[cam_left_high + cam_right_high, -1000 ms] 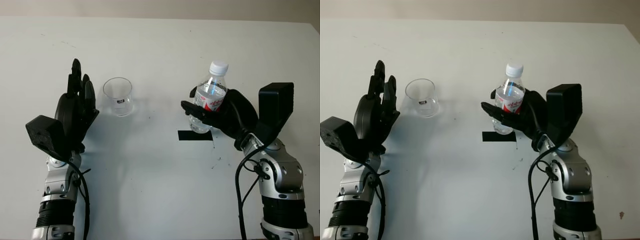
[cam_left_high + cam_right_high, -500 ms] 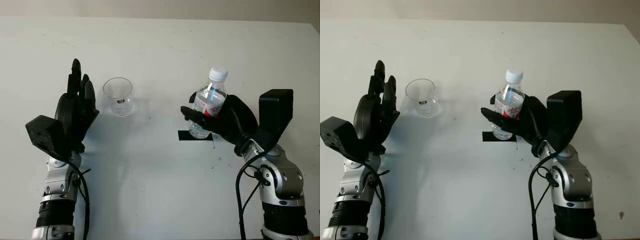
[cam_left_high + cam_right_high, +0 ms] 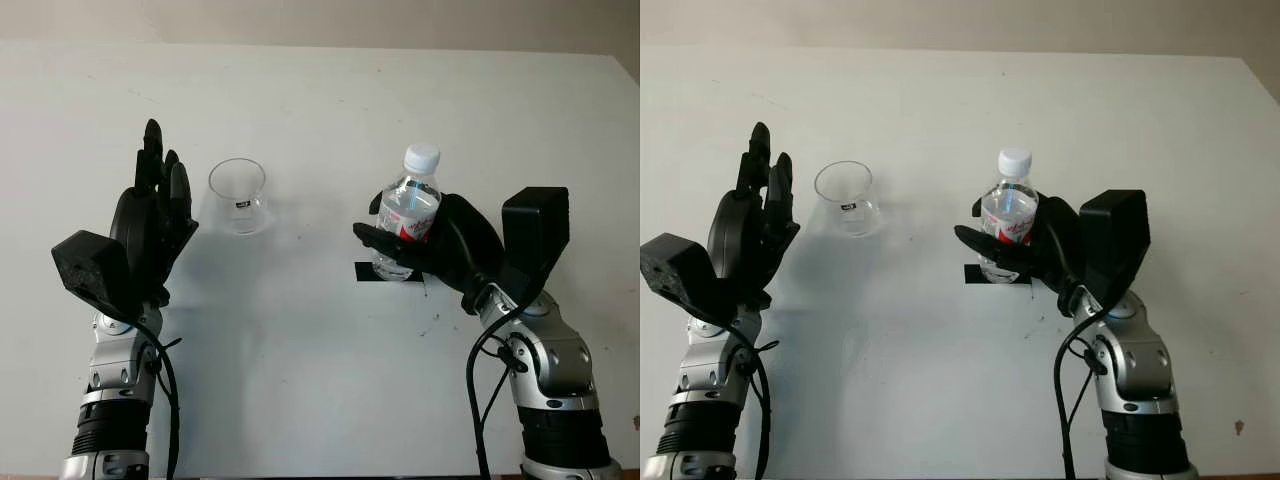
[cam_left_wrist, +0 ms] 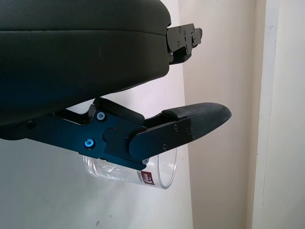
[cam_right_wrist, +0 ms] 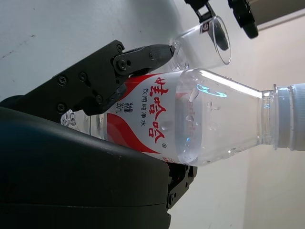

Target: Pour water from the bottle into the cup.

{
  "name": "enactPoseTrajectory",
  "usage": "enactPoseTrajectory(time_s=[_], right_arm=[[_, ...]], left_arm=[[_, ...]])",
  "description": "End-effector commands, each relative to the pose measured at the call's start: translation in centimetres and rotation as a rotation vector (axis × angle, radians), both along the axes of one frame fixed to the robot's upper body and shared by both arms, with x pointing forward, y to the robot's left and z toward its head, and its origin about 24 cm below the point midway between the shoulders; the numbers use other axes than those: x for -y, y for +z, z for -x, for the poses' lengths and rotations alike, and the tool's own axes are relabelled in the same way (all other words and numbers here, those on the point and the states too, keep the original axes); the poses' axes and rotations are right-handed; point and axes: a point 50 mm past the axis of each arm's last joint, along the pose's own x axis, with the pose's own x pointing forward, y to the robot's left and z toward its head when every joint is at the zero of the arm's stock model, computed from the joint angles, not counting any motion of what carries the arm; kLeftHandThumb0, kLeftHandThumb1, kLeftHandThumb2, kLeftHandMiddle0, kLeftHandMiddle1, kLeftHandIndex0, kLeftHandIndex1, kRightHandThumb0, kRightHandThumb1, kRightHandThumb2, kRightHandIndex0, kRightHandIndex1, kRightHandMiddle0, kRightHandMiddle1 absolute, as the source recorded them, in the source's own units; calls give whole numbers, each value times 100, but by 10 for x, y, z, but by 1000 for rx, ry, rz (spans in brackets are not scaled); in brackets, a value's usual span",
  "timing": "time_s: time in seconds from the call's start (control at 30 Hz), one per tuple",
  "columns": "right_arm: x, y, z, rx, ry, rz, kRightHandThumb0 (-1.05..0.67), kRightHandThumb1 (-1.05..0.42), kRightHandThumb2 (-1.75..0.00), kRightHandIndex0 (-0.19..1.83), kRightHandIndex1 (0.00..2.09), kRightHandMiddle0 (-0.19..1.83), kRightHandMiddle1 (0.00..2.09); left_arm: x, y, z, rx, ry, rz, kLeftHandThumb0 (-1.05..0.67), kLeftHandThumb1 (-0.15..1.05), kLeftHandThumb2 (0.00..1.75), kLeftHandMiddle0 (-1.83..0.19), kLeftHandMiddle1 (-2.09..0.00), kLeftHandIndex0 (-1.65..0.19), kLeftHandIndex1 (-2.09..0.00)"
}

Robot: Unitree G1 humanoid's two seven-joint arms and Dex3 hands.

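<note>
Your right hand (image 3: 440, 250) grips the upright, capped bottle (image 3: 408, 215). The cup (image 3: 238, 195) stands well left, beside your open left hand (image 3: 150, 225)

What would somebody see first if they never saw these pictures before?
First, the clear plastic water bottle with a white cap and red label, upright in the black right hand, right of the table's middle, over a black tape strip. Next, the empty clear glass cup standing on the white table to the left, with the open black left hand raised just beside it.
</note>
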Motion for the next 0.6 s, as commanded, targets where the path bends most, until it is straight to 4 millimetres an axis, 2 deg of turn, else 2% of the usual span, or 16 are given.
enactPoseTrajectory(time_s=[0.0,0.03,0.1,0.17,0.23,0.27,0.3,0.33,0.4,0.5,0.57], right_arm=[[4,-18,5,-55,7,26,-28,-105,-18,89,209,102,209],[5,-18,6,-53,13,31,-31,-105,-14,56,209,64,209],[6,-20,8,-51,24,34,-38,-102,-7,12,209,9,209],[8,-22,10,-58,44,16,-43,-100,-5,-10,209,-10,209],[9,-24,12,-69,63,-9,-46,-98,-5,-17,209,-17,209],[10,-25,12,-73,73,-23,-46,-98,-5,-18,203,-18,203],[11,-26,14,-78,77,-34,-45,-98,-5,-19,191,-19,193],[13,-27,15,-84,80,-48,-46,-97,-5,-19,168,-19,175],[14,-29,17,-95,80,-60,-48,-96,-5,-19,136,-19,150],[17,-32,19,-102,73,-76,-49,-95,-5,-19,102,-19,121],[19,-33,20,-96,75,-60,-54,-94,-5,-19,79,-19,89]], left_arm=[[-2,1,3,11,7,-3,-70,105,69,12,-6,17,-5],[-2,1,3,11,10,-3,-69,105,69,12,-6,17,-5],[-3,1,3,10,12,-6,-69,105,69,12,-6,17,-5],[-3,1,2,10,11,-5,-69,105,69,12,-6,17,-5],[-3,1,2,11,8,-3,-69,105,69,12,-6,17,-6],[-3,1,2,11,5,-3,-69,105,69,12,-5,17,-5],[-3,1,2,11,4,-3,-69,105,69,12,-5,18,-5],[-3,2,2,11,2,-3,-69,105,69,13,-5,18,-5],[-3,2,2,11,3,-4,-69,105,69,13,-5,18,-5],[-3,2,2,11,2,-9,-69,105,69,13,-5,18,-5],[-3,2,2,11,2,-11,-70,105,70,13,-5,18,-5]])
